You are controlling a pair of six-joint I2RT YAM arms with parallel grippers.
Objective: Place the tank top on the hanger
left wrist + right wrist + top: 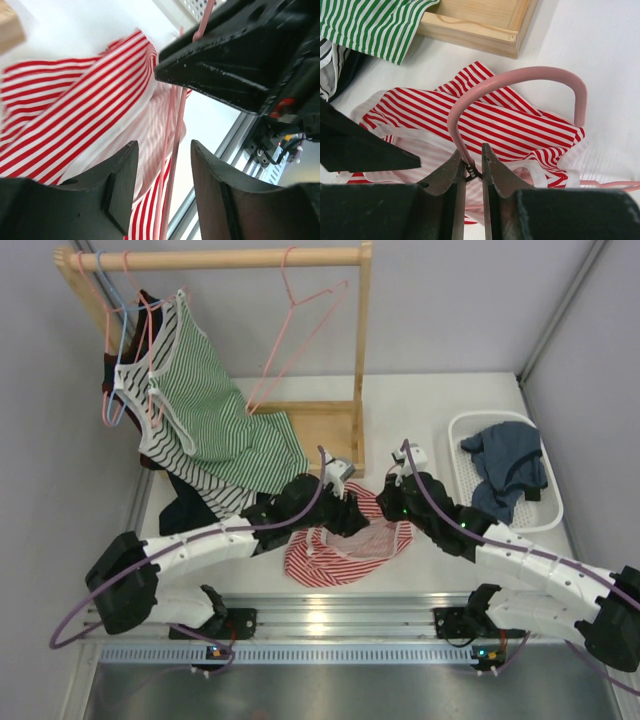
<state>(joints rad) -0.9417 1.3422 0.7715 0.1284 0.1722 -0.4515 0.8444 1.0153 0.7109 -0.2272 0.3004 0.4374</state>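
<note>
The red-and-white striped tank top lies crumpled on the white table between my two arms. The pink wire hanger lies on and partly inside it, hook pointing away. My right gripper is shut on the hanger's twisted neck just below the hook; it shows in the top view. My left gripper is open just above the tank top, with a pink hanger wire and striped fabric running between its fingers, untouched. It sits over the top's middle. Most of the hanger's triangle is hidden by fabric.
A wooden clothes rack stands behind, with a green-and-white striped top, spare pink hangers and a light blue hanger. Its wooden base lies just beyond the tank top. A white basket with a dark blue garment is at right.
</note>
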